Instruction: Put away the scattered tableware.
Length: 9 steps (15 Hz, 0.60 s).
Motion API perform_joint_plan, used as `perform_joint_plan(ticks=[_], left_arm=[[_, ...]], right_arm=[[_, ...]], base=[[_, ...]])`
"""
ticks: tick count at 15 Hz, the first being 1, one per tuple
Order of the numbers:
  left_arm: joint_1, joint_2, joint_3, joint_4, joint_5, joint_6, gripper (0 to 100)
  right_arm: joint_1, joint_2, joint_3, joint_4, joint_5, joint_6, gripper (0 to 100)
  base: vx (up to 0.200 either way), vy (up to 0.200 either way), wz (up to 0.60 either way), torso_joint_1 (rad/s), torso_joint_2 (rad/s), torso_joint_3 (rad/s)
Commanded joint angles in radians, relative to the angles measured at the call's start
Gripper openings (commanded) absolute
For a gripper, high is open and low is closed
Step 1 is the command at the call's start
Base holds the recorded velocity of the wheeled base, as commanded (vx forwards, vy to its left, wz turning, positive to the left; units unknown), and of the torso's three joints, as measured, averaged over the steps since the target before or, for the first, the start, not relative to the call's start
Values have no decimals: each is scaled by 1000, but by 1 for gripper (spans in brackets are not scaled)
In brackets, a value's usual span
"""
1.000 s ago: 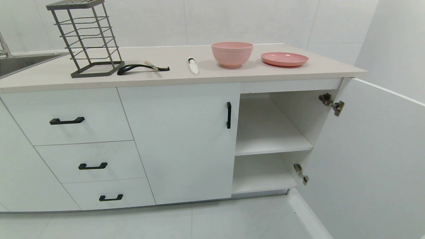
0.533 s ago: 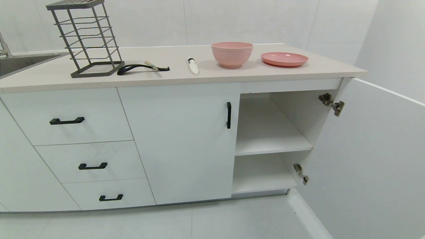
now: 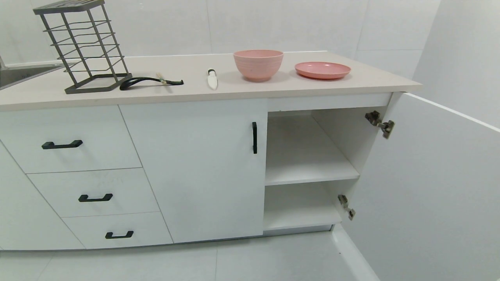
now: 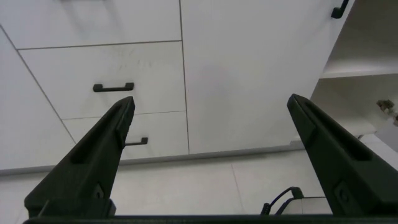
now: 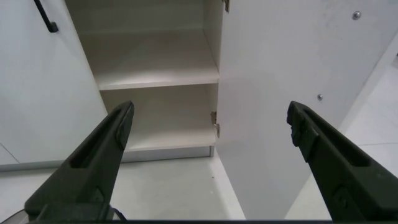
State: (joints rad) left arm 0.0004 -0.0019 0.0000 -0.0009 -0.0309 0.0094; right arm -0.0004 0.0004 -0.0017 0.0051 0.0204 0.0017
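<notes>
On the beige countertop [image 3: 187, 89] stand a pink bowl [image 3: 258, 64] and, to its right, a flat pink plate [image 3: 322, 70]. A small white knife [image 3: 211, 79] lies left of the bowl. Further left a black ladle [image 3: 145, 81] and a light-handled utensil [image 3: 162, 79] lie beside a dark wire rack [image 3: 84, 48]. My left gripper [image 4: 210, 106] is open, low before the drawers [image 4: 102, 87]. My right gripper [image 5: 210, 112] is open, facing the open cabinet's shelves [image 5: 155, 74]. Neither holds anything.
The right cabinet door [image 3: 425, 187] stands swung open toward me, baring two empty shelves [image 3: 308, 171]. The middle door [image 3: 203, 168] is closed. Three drawers [image 3: 90, 191] sit at the left. A sink [image 3: 23, 72] lies at the counter's far left. White tiled floor [image 3: 195, 265] lies below.
The whole head view has shifted left by a few dozen pixels, so the camera moved to the right. The tableware on the counter stays where it was.
</notes>
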Motion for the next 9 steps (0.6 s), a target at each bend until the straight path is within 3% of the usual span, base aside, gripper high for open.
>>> perform_joint_plan(ticks=[1,5,8,9], left_arm=[[0,2,0,-1,2,-2,100],[0,2,0,-1,3,-6,100],[0,2,0,-1,3,-6,100],[0,2,0,-1,3,-6,100]], right_arm=[[-1,0,0,-1,1,0,100],[-1,0,0,-1,1,0,100],[-1,0,0,-1,1,0,100],[-1,0,0,-1,1,0,100]], base=[[0,0,0,0,0,0],[0,0,0,0,0,0],[200,-200,0,4,-5,4],[200,0,0,2,2,2]])
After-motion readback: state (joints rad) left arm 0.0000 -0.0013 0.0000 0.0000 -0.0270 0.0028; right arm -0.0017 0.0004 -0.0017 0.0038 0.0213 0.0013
